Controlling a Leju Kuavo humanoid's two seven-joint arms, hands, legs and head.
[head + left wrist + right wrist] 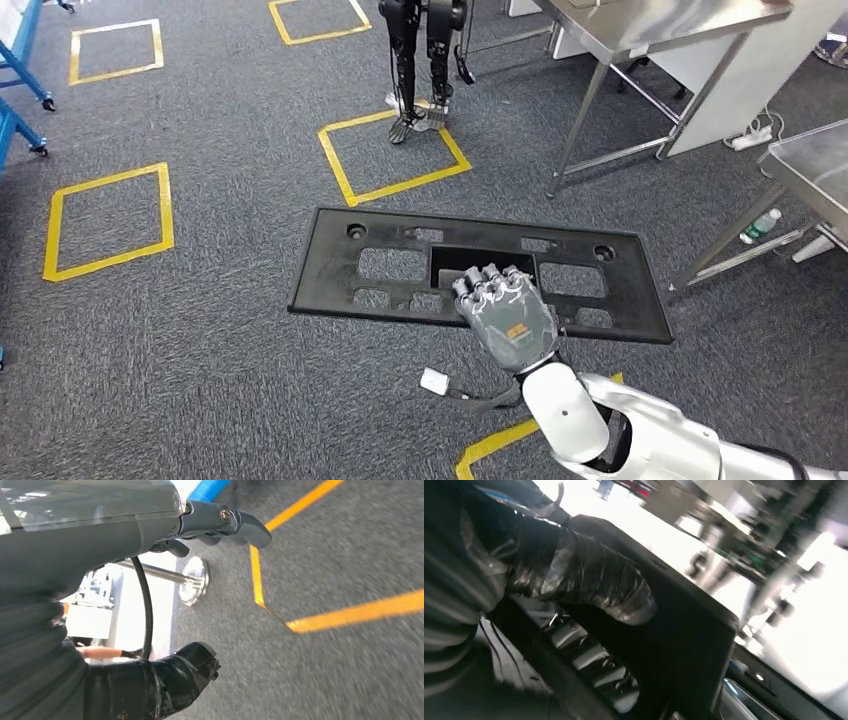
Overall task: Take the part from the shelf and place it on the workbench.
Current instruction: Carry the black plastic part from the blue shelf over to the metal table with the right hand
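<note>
A robotics test floor or workshop is seen here: grey carpet (200,380) is marked out with yellow tape squares (108,220), stainless steel counters (660,25) are set along the right, blue wheeled frames (22,90) are parked at the left, and another humanoid's black legs (420,60) are planted on one square.

Grey carpet floor (200,360) carries yellow tape squares (108,220); a steel workbench (650,30) stands on it, a plastic bottle (760,227) lies near
</note>
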